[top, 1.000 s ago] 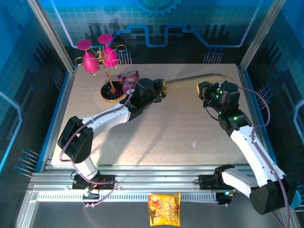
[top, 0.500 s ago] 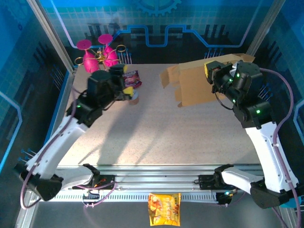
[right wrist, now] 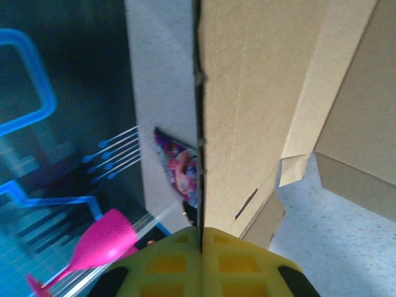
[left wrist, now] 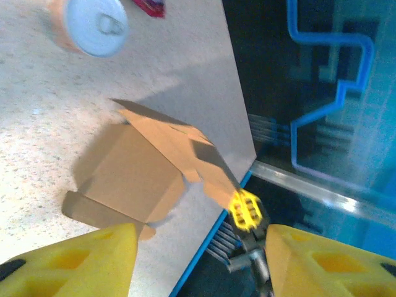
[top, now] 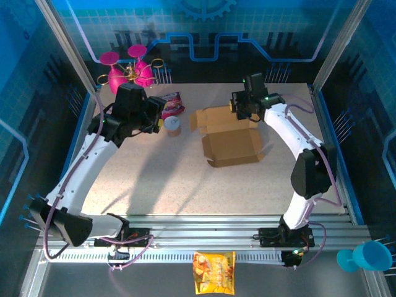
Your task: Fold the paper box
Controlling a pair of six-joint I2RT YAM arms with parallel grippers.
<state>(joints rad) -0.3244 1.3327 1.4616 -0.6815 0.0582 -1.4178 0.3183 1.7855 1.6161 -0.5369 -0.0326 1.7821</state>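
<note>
1. The paper box [top: 232,145] is plain brown, with no print on it.
2. The desk [top: 185,179] is pale beige-grey with fine speckles.
3. The left arm [top: 80,173] and right arm [top: 297,133] are white with black joints. The left hand [left wrist: 198,266] and right hand [right wrist: 201,250] are yellow.
4. The goblets [top: 117,77] are hot pink and their rack [top: 158,62] is gold.
5. The small can [top: 172,125] is orange with a pale lid. The packet [top: 171,102] is purple and magenta.
6. The snack bag [top: 214,272] is yellow-orange and the cup [top: 365,257] is teal.
7. The back wall [top: 204,37] is deep blue with lighter blue grid lines.
</note>
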